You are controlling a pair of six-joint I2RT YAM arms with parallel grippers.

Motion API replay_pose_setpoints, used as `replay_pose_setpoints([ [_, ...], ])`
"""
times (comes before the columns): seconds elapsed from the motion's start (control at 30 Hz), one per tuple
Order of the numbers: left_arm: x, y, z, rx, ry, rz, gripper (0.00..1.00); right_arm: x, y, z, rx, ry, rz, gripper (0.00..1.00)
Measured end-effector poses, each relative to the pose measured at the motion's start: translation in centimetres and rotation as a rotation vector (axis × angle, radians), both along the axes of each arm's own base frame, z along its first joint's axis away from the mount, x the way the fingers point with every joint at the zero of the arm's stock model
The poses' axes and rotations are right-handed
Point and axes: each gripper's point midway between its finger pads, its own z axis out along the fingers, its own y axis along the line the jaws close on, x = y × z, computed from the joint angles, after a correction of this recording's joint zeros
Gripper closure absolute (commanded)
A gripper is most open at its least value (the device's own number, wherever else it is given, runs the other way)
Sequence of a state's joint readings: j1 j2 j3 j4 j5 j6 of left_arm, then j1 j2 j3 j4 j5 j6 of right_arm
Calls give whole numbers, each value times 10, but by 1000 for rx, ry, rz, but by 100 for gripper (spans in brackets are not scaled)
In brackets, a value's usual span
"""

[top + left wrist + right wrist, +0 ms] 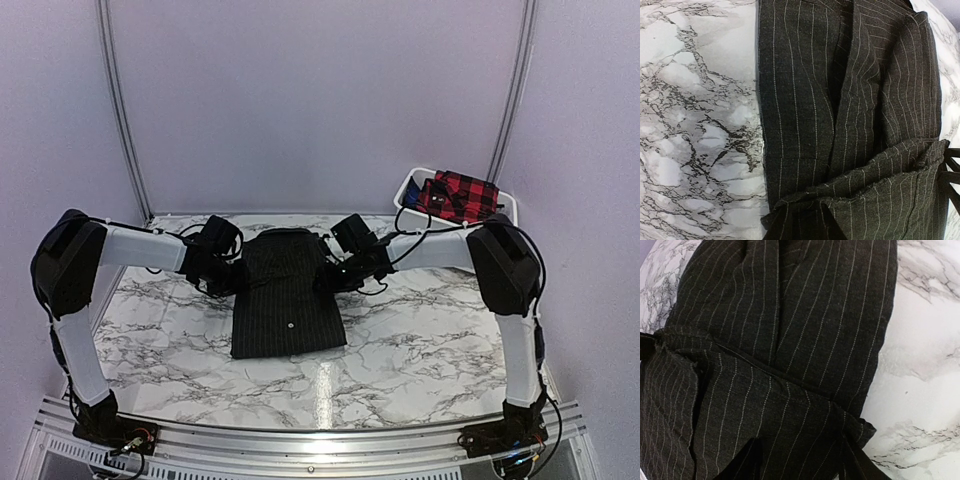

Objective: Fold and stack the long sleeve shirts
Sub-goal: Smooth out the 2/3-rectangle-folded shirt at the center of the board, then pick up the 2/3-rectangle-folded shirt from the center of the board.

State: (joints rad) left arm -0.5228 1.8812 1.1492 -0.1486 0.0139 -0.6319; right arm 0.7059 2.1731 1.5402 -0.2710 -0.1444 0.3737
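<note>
evidently the black shirt [288, 300] is limp and light; pinch its fold between the jaws. left gripper [805, 222] clamps it; right gripper [802, 460], cannot tell.

The pinstriped shirt [288, 295] is matt woven cloth, the marble-patterned table [420, 340] smooth and glossy, the far-right plaid shirt [458, 195] soft cloth in a white plastic bin [408, 188], and the near rail [300, 440] ribbed bare metal.
</note>
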Motion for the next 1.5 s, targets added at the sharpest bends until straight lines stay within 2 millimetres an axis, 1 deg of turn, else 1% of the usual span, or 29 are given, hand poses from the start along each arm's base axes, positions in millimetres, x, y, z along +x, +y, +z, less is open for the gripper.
replay_pose_setpoints([
  [0.1, 0, 3, 0, 20, -5, -1, 79, -5, 3, 15, -5, -28, 11, 48],
  [0.17, 0, 6, 2, 33, -11, 0, 78, -11, 13, 32, -3, -57, 29, 48],
  [0.23, 0, 9, 7, 50, -22, 2, 77, -15, 33, 52, 19, -101, 58, 49],
  [0.3, 3, 13, 14, 62, -34, 6, 76, -19, 51, 67, 38, -133, 85, 49],
  [0.37, 8, 16, 25, 68, -56, 12, 76, -19, 72, 80, 59, -166, 108, 49],
  [0.43, 12, 18, 34, 68, -79, 17, 75, -18, 86, 78, 63, -179, 117, 49],
  [0.5, 13, 20, 45, 65, -98, 19, 75, -12, 92, 65, 36, -180, 106, 49],
  [0.53, 12, 21, 50, 63, -104, 20, 75, -9, 93, 57, 20, -177, 99, 49],
  [0.6, 9, 23, 61, 50, -120, 19, 74, -1, 90, 30, -28, -155, 81, 48],
  [0.63, 5, 24, 65, 39, -124, 19, 74, 2, 89, 14, -55, -142, 75, 47],
  [0.7, -5, 24, 70, 22, -126, 14, 73, 5, 88, -8, -85, -126, 77, 46],
  [0.73, -12, 24, 71, 13, -122, 10, 73, 12, 92, -5, -77, -143, 68, 45],
  [0.83, -37, 22, 62, 5, -91, -14, 72, 18, 97, 1, -70, -150, 65, 39],
  [0.97, -75, 14, 46, -8, -35, -60, 72, 17, 94, 0, -86, -141, 69, 35],
  [1.03, -93, 10, 39, -19, -11, -79, 72, 14, 91, 3, -91, -139, 70, 34],
  [1.1, -106, 8, 35, -31, 7, -88, 72, 6, 82, 10, -97, -134, 69, 34],
  [1.17, -115, 7, 31, -44, 19, -87, 72, -4, 70, 24, -97, -133, 68, 34],
  [1.3, -129, 9, 22, -66, 42, -76, 72, -27, 46, 65, -15, -141, 67, 38],
  [1.37, -135, 10, 18, -75, 53, -71, 72, -34, 37, 78, 40, -142, 62, 40],
  [1.43, -139, 10, 16, -83, 61, -67, 73, -41, 30, 78, 68, -132, 62, 42],
  [1.5, -142, 9, 17, -95, 63, -66, 73, -54, 20, 65, 87, -97, 63, 44],
])
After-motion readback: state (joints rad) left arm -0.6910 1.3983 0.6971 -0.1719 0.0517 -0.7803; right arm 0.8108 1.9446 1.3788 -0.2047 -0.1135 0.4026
